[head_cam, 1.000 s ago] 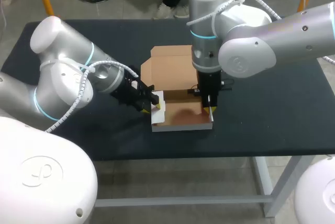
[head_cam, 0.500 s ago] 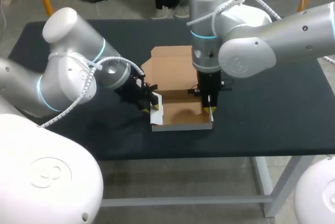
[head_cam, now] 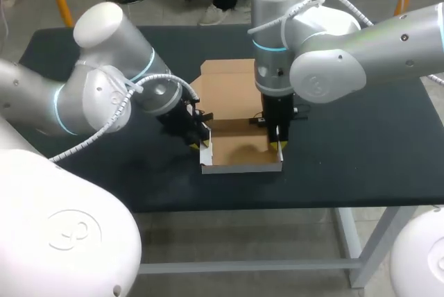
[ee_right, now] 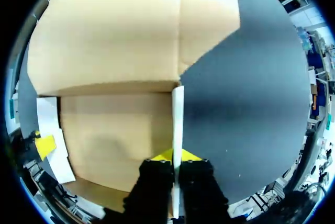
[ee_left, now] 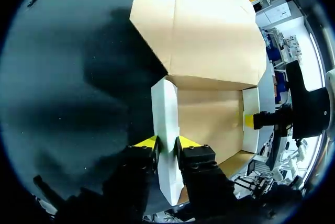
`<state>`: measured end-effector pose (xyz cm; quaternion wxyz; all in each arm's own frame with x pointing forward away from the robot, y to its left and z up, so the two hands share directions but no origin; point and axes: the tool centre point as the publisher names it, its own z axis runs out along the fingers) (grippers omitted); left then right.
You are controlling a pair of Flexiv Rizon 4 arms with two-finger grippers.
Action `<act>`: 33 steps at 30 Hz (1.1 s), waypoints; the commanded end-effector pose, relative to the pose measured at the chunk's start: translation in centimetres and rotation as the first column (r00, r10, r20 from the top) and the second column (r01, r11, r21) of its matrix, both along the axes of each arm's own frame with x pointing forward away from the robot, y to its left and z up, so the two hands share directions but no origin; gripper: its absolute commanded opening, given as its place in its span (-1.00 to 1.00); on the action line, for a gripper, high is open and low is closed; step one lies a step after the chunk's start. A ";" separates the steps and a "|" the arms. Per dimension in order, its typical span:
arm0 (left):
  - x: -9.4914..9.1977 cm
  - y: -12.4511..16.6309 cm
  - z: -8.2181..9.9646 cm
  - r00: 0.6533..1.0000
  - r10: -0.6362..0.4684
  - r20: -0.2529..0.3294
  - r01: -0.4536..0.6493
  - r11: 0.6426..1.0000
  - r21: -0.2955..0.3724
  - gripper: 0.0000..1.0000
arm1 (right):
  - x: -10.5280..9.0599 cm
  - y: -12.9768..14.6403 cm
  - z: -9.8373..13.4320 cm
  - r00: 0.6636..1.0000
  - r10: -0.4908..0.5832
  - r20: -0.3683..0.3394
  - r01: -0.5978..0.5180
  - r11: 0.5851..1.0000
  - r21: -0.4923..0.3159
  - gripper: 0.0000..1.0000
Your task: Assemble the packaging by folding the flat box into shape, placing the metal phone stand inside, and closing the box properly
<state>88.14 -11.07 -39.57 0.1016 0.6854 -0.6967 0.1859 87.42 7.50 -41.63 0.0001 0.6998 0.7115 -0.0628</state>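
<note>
- Brown cardboard inside, white outside: the box (head_cam: pixel 239 153) sits on the black counter (head_cam: pixel 361 151), half folded, with its open top facing up.
- We take the box as the landmark for everything below.
- The lid (head_cam: pixel 223 85) is raised behind the box. It is hinged at the box's back edge with its brown face up.
- The left wall (ee_left: pixel 165 110) of the box leans, not yet upright, white face outward.
- The left fingers (head_cam: pixel 198 141) are at the box's left side, near its front corner. They are closing around the left wall, one yellow tip outside it and one inside the box.
- The left arm (head_cam: pixel 104 96) comes in low from the box's left.
- The right wall (ee_right: pixel 177 114) of the box stands upright and shows edge-on as a thin white strip in the right wrist view.
- The right fingers (head_cam: pixel 277 141) come straight down onto the box's right side near the front. They pinch the right wall, one tip on each face.
- The right arm (head_cam: pixel 277 68) stands over the box's back right, above part of the lid.
- The front wall (head_cam: pixel 241 167) of the box is up, low and white, and joins the two side walls.
- The box floor is bare brown card with a soft shadow across it.
- From each wrist view we see the other arm's yellow tip at the opposite wall of the box.
</note>
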 end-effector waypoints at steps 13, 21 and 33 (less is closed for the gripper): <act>0.6 -0.3 -0.8 0.999 0.040 -0.002 -0.036 0.931 0.362 -0.58 | 0.0 0.2 0.0 1.000 0.002 -0.002 -0.002 1.000 -0.002 -1.00; 0.7 -0.4 -1.3 0.999 0.038 -0.006 -0.032 0.912 0.410 -0.56 | 0.0 0.2 0.0 1.000 0.002 -0.002 -0.002 1.000 -0.002 -1.00; 0.9 -0.3 -1.7 0.999 0.044 0.003 -0.040 0.886 0.463 -1.00 | 0.0 0.2 0.0 1.000 0.002 -0.002 -0.002 1.000 -0.002 -1.00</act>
